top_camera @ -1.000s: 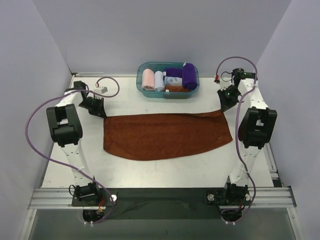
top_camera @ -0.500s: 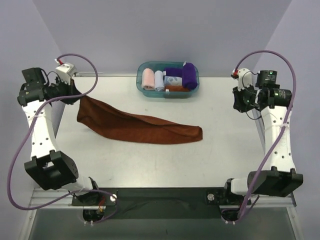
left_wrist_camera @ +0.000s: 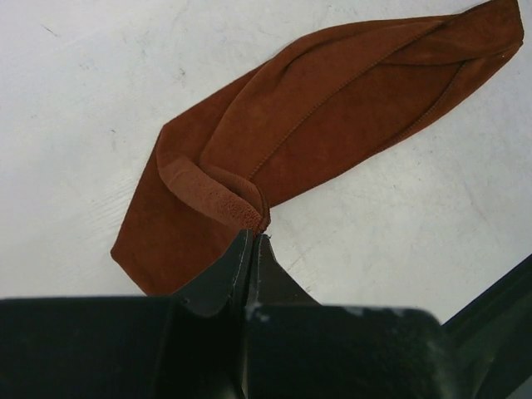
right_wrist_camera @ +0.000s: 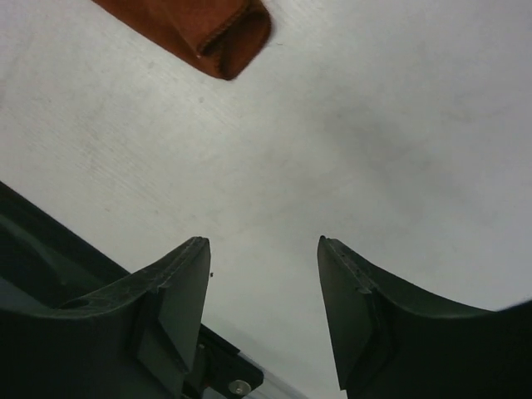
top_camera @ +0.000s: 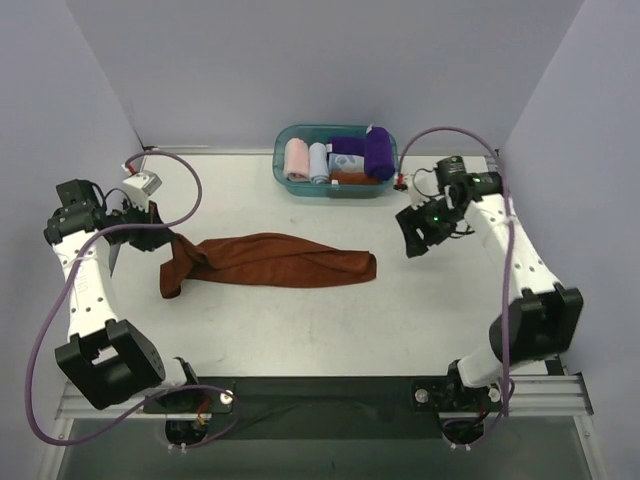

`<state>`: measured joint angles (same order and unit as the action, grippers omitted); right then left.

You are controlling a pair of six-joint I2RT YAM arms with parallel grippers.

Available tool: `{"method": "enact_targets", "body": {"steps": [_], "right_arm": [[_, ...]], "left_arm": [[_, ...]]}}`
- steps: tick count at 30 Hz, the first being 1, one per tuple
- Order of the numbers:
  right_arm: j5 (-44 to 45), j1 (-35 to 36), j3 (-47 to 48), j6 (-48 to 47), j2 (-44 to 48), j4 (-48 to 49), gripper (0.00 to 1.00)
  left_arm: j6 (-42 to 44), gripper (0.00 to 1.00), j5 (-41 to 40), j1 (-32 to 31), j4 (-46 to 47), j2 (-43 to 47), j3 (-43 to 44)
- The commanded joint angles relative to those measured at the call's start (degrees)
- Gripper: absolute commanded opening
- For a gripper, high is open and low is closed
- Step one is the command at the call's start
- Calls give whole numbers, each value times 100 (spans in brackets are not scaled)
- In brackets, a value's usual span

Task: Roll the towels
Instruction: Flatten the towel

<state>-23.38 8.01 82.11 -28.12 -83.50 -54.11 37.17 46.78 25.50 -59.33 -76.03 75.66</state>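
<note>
One second has turned the flat rust-brown towel into a bunched strip lying across the table. Its left end stays pinched in the left end effector; the right end effector has released, spread over bare table. It likely needs respreading before rolling.

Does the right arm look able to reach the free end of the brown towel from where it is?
Probably yes: the right end effector is open, and only bare table lies between it and the brown towel's near end.
</note>
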Motion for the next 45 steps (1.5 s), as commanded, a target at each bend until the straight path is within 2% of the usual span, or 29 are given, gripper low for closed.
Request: {"method": "enact_targets", "body": {"steps": [1, 4, 9, 16, 20, 45], "right_arm": [[105, 350, 558, 648, -1066, 216, 56], [-131, 385, 1252, 1027, -2095, 225, 59], [-431, 499, 2010, 1221, -3135, 243, 59], [-808, 614, 2661, 1423, -4067, 251, 47], [-1072, 719, 2662, 1581, -4253, 251, 41], [-1160, 1018, 2064, 1529, -4438, 173, 35]], "left_arm": [[-16, 0, 182, 8, 167, -52, 46], [-69, 0, 129, -27, 220, -131, 46], [-60, 0, -29, -36, 273, -263, -7], [-122, 0, -38, -62, 387, -465, -121], [-113, 0, -64, -80, 440, -518, -148], [-87, 0, -108, -80, 642, -641, -315]]}}
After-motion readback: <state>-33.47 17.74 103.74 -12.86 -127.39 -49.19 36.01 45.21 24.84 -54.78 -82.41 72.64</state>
